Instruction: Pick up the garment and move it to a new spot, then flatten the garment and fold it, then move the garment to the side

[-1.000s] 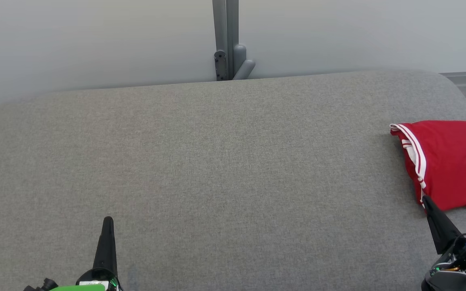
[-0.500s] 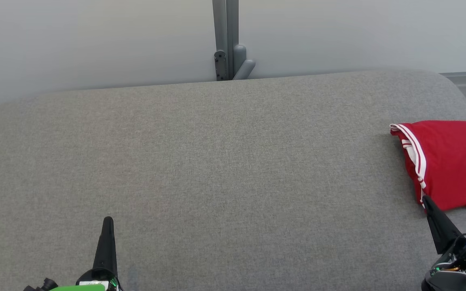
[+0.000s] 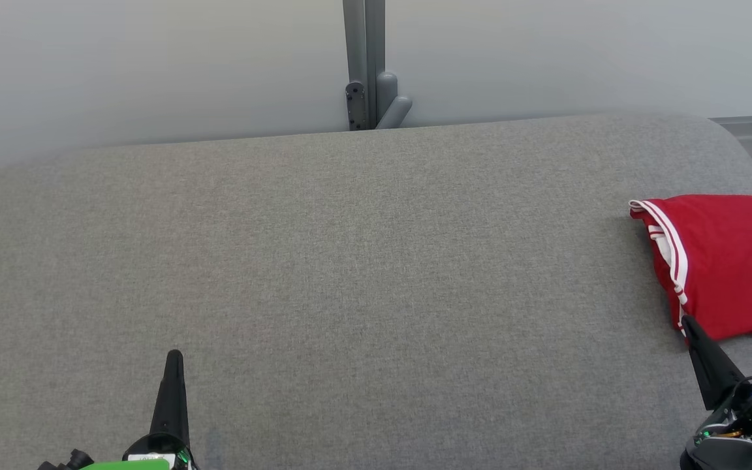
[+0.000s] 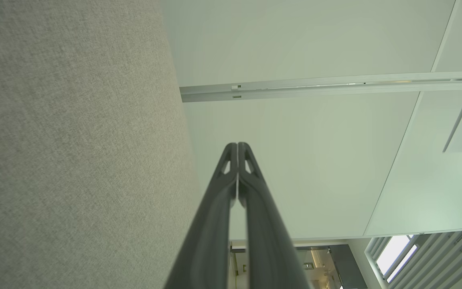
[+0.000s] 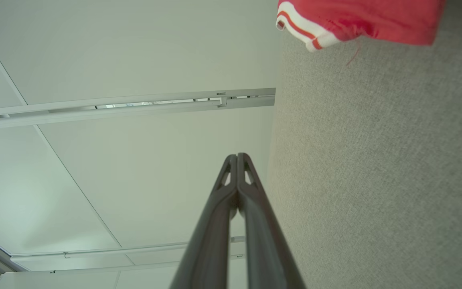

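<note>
A folded red garment [image 3: 728, 261] with white stripes along its hem lies at the right edge of the grey fabric table [image 3: 363, 261], partly cut off by the picture's edge. Its striped corner [image 5: 315, 32] shows at the top of the right wrist view. My right gripper [image 3: 688, 321] is shut and empty, its tip just at the garment's near edge. My left gripper [image 3: 173, 356] is shut and empty too, low at the table's near left, far from the garment. Both wrist views show the fingers [image 4: 237, 145] [image 5: 237, 155] pressed together with nothing between them.
A pale wall runs behind the table, with a grey post and bracket [image 3: 369, 85] at the middle of the far edge. The table's rounded right corner [image 3: 735, 140] lies just beyond the garment.
</note>
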